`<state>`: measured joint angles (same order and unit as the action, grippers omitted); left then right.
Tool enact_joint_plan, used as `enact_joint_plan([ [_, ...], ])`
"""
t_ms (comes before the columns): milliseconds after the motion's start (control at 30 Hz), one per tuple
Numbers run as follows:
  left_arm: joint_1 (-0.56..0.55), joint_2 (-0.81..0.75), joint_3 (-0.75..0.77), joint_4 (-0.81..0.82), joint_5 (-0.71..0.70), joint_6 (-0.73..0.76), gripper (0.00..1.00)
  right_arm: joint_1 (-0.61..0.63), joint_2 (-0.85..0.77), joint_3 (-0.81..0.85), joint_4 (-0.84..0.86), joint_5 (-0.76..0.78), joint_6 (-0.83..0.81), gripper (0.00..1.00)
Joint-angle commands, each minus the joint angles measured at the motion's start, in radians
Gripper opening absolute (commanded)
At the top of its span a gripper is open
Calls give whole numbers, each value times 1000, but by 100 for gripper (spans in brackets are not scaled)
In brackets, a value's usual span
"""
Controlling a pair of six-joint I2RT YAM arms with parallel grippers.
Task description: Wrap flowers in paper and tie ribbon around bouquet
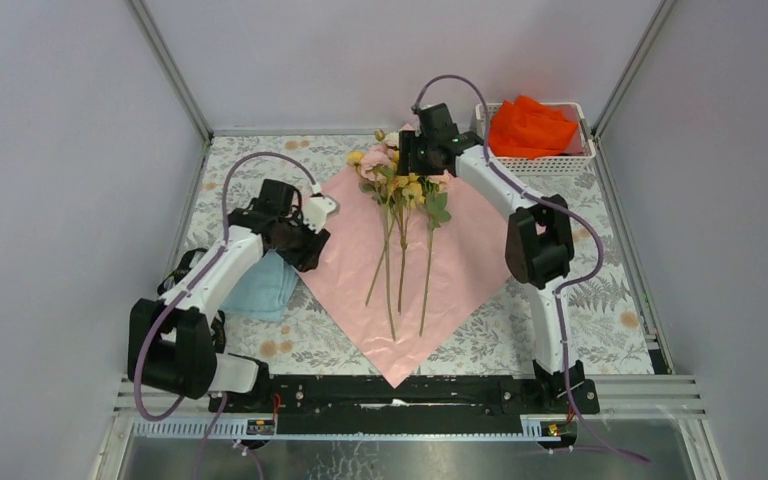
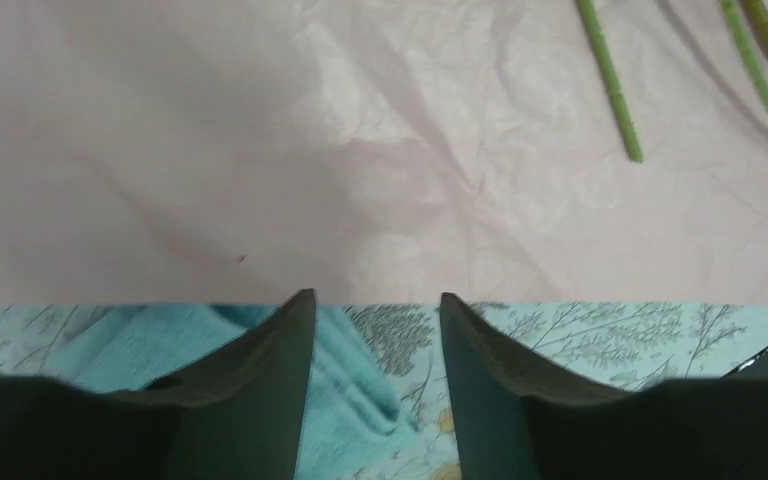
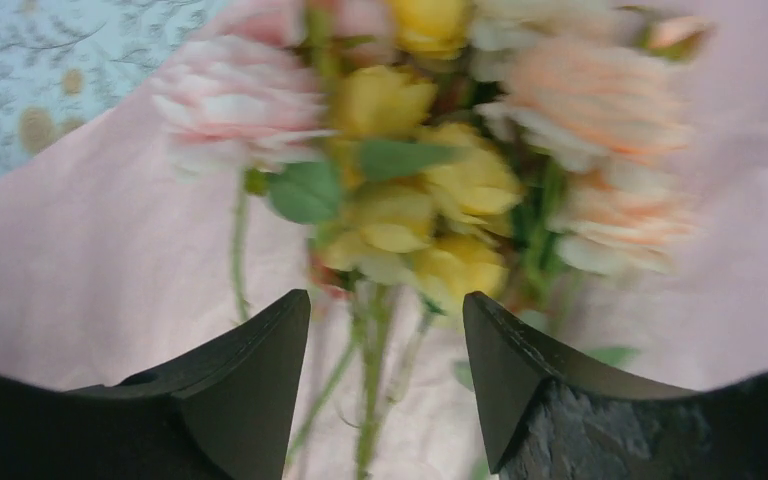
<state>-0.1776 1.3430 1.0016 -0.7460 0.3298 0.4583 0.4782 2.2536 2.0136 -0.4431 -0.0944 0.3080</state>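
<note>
Near table [image 1: 600, 300] edge: paper [image 1: 450, 270] lies flat as a diamond, pink face up. At its left corner, left gripper [image 2: 375, 300] sits over light blue cloth [image 1: 260, 285], fingers apart, gripping nothing. On the paper lie flowers [image 1: 400, 215], stems nearward. Farther, right gripper [image 3: 387, 300] hovers over the blooms, fingers apart, empty. Farthest: orange cloth [image 1: 530, 128] in basket [image 1: 570, 160].
</note>
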Motion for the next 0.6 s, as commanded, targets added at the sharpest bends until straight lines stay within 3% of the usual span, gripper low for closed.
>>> enact_joint_plan([
  [0, -112, 59, -32, 131, -64, -9, 50, -27, -190, -50, -87, 164, -108, 65],
  [100, -196, 120, -27, 203, -115, -12, 39, -28, -324, -292, -47, 218, -109, 63],
  [267, -280, 212, -16, 321, -153, -17, 27, -26, -382, -598, 42, 112, -41, 30],
  [367, -332, 280, -16, 383, -188, -15, 27, -26, -326, -652, 62, 21, -11, 18],
  [567, -407, 408, -1, 454, -240, -9, 28, -8, -235, -650, 127, -10, 11, 8],
])
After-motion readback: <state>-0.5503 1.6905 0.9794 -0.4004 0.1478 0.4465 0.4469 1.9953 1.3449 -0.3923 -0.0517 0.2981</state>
